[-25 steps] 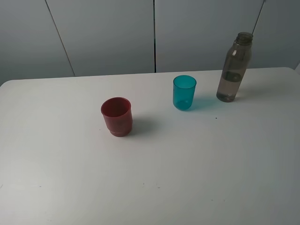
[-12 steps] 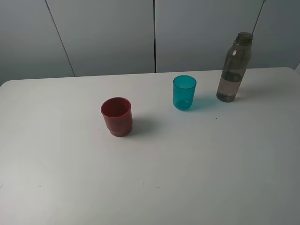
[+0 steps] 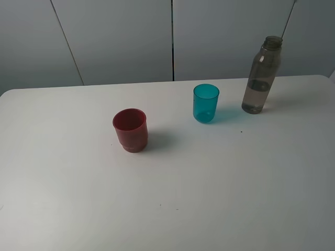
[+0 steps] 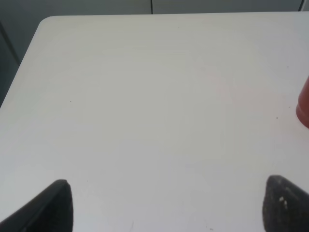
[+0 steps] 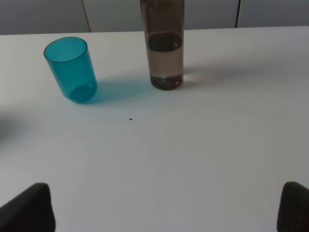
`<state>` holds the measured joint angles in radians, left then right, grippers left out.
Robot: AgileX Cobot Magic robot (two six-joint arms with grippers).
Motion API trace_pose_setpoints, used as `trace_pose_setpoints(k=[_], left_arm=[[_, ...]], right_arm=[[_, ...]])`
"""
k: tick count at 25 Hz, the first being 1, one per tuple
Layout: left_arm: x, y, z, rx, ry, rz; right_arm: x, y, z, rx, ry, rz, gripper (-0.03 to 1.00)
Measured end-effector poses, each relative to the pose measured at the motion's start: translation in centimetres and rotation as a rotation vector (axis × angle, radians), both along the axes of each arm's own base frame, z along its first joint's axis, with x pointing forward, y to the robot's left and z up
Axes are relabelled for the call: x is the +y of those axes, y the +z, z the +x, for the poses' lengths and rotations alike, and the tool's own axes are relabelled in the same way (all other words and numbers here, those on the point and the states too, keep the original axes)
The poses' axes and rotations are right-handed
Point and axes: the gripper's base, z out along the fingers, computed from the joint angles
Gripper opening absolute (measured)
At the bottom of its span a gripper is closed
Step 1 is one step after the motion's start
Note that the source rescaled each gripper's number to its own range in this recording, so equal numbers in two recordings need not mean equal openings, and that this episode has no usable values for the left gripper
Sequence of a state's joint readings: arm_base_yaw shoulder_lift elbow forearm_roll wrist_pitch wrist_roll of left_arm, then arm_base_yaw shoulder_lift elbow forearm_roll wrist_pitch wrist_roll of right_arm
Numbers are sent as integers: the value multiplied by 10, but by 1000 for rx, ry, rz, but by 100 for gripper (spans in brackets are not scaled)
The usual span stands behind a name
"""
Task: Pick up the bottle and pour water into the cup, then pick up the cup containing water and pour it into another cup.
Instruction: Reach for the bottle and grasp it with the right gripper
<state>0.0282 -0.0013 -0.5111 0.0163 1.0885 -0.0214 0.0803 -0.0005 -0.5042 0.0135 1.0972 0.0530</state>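
- I see the bottle [image 3: 261, 73] standing upright at the far right of the worktop [image 3: 209, 183], the teal cup [image 3: 206, 103] near it, and the red cup [image 3: 130, 129] further left.
- My left gripper [image 4: 169, 207] and right gripper [image 5: 161, 208] are both spread wide, holding nothing.

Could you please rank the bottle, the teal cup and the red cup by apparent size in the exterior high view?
Largest: grey-brown bottle.
Then red cup, then teal cup.

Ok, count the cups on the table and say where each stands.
2. The teal cup stands just left of the bottle; the dark red cup stands apart, further left and nearer the camera. None appears hidden.
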Motion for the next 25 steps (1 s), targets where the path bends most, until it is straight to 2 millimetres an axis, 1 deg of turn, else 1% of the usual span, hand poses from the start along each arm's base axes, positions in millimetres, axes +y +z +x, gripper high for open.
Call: trace_pose_setpoints(k=[12,13,15,18,19,22,25], left_arm=[[0,0,0,0,-1,2],[0,0,0,0,-2,3],[0,0,0,0,-2,3],[0,0,0,0,-2,3],[0,0,0,0,-2,3],[0,0,0,0,-1,2],[0,0,0,0,-1,2]], right_arm=[[0,0,0,-4,-7,16,99],[0,2,0,-15,-7,17,99],[0,13,2,-42,-8,21,99],[1,28,16,-20,-10,16,99],[1,32,25,-2,-12,11,99],[2,40,54,29,-23,-16,99],[5,45,86,16,-21,-15,99]])
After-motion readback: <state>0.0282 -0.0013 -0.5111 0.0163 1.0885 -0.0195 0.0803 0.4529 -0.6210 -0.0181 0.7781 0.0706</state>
